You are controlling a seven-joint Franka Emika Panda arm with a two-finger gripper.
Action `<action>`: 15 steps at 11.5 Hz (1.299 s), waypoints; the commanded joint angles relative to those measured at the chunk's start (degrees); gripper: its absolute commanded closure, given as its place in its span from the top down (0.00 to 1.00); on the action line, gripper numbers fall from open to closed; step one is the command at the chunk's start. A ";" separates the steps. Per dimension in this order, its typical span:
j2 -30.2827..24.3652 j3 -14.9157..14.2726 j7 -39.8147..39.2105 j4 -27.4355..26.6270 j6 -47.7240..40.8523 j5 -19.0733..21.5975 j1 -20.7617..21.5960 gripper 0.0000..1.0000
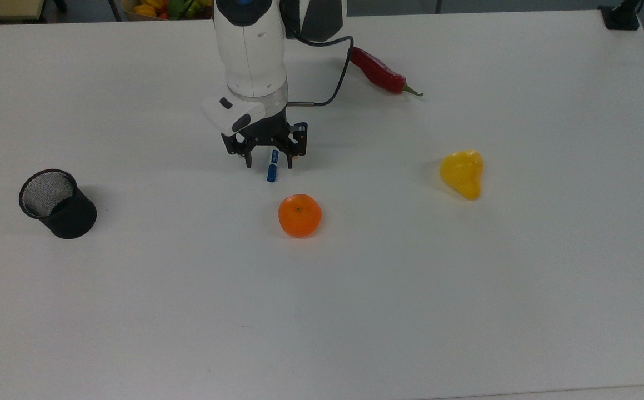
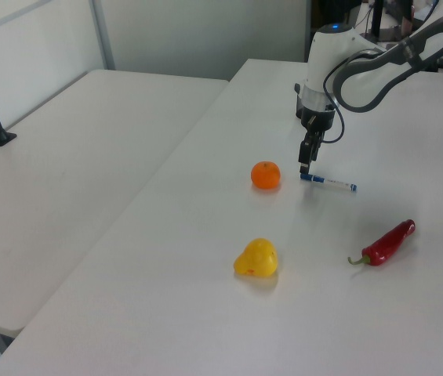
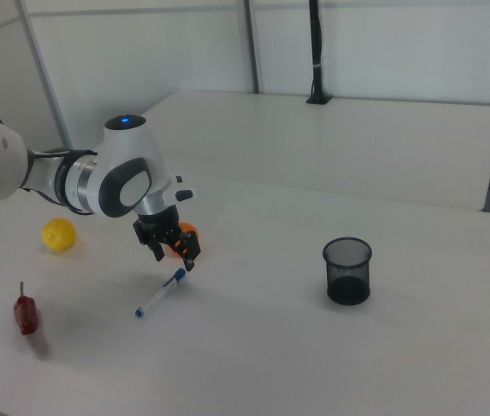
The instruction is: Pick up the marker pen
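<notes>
White tabletop (image 1: 466, 289) before us.
We see the marker pen (image 1: 271, 168) lying flat under our spread, empty tool (image 1: 269, 161), beside the orange (image 1: 299, 215).

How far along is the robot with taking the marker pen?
Nothing looks done: the marker pen lies flat on the table. In hand: the open gripper hangs over its blue-capped end, fingers either side, not gripping. Left: close on the pen and lift it.

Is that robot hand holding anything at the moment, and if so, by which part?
Nothing is held. The hand is open, and the marker pen lies flat on the table, its blue cap end between the fingers.
</notes>
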 commanded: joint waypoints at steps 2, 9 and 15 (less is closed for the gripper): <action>-4.35 0.15 0.94 -0.60 0.42 -0.82 -0.75 1.00; -17.01 -0.20 1.03 8.43 -22.05 -0.64 -4.44 1.00; -21.24 -7.56 1.03 11.26 -29.55 -0.47 -0.77 1.00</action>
